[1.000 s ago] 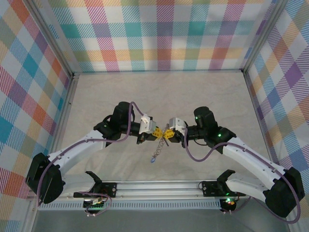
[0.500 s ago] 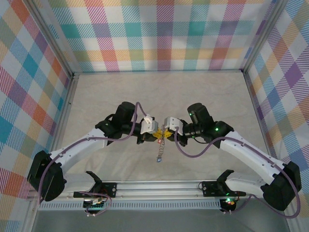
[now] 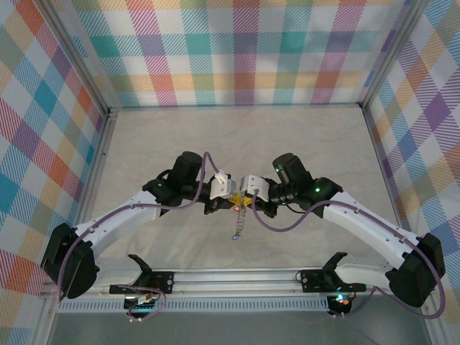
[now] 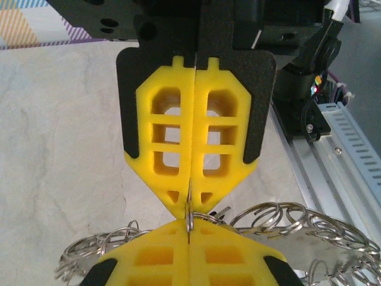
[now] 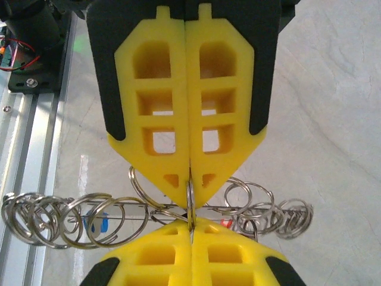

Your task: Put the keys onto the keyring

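Nearest, along the front edge: a metal rail [image 3: 237,277] spanning the 2 arm bases. Just beyond, hanging over the pale table [image 3: 237,136]: a thin chain [image 3: 238,221], dangling from the keyring. Above it, at mid-table, meeting tip to tip: left gripper [image 3: 236,201] and right gripper [image 3: 246,203], both raised off the surface.

From the left wrist, closest to the lens: left gripper [image 4: 189,223] clamped tight, yellow fingers [image 4: 149,262] pressed flat together with the keyring [image 4: 189,215] pinched edge-on in the seam. Facing it head-on, and likewise closed on that same thin loop: right gripper [image 4: 189,207].

Same hold from the right wrist: 2 pairs of yellow fingers nose to nose, the silvery loop caught between. Fanning out on both sides of the pinch: wire rings [image 5: 89,217].

Just under the fingertips, a tiny red speck, seemingly the red key [image 3: 237,207]; threaded on or not, cannot tell.

Farthest back: plaid walls [image 3: 237,50].
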Controlling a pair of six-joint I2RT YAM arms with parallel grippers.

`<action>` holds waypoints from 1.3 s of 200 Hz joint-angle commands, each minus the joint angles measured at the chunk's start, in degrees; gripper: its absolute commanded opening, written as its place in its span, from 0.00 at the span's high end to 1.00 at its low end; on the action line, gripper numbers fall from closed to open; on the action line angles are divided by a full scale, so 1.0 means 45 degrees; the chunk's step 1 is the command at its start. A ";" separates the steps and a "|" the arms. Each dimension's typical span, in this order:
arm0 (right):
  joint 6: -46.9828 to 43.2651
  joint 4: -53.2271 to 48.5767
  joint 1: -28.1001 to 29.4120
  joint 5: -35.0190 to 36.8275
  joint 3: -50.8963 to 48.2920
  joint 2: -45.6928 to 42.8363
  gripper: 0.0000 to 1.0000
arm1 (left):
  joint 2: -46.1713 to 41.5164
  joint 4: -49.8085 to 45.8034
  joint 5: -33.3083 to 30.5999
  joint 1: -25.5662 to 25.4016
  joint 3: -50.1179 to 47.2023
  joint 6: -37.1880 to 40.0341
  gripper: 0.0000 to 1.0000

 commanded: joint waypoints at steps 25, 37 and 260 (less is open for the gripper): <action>0.0195 0.1534 0.0062 -0.0829 -0.0551 -0.0782 0.88 | -0.0178 0.0073 0.0269 -0.0404 0.0278 0.0155 1.00; 0.0344 0.1873 -0.0078 -0.0997 -0.0918 -0.1056 0.85 | -0.0366 0.0230 0.0294 -0.0404 0.0151 0.0109 1.00; 0.2219 0.5855 -0.0241 -0.2503 -0.2592 -0.1839 0.83 | -0.1245 0.2894 0.1332 -0.0345 -0.0822 -0.1488 1.00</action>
